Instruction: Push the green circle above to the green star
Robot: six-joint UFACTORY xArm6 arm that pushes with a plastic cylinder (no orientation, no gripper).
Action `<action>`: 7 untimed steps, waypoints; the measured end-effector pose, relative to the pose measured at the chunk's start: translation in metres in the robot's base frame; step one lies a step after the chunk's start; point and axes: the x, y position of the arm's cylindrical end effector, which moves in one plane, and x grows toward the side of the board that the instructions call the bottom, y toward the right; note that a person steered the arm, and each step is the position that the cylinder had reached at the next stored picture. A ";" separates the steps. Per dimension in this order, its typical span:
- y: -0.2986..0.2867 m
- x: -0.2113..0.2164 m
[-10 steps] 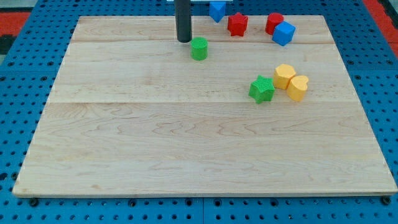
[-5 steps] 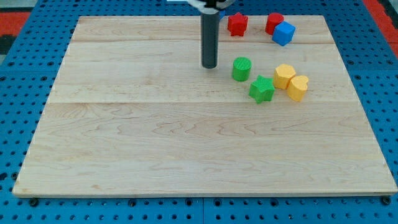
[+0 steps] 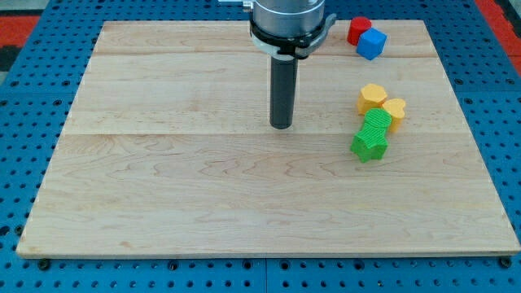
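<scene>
The green circle (image 3: 377,123) sits at the view's right, touching the upper edge of the green star (image 3: 369,146), which lies just below it. The circle also touches the yellow blocks above it. My tip (image 3: 281,126) rests on the board near the middle, well to the left of both green blocks and apart from them.
Two yellow blocks (image 3: 372,98) (image 3: 395,110) lie just above the green circle. A red block (image 3: 358,30) and a blue cube (image 3: 372,43) sit at the top right. The arm's body hides the top middle of the wooden board (image 3: 163,179).
The green circle has moved right and down against the green star, and the star has shifted right and down. My tip has moved down toward the board's middle.
</scene>
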 end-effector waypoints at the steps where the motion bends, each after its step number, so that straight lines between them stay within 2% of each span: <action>1: -0.006 0.000; 3: -0.023 0.004; 4: -0.037 -0.050; 7: -0.037 -0.054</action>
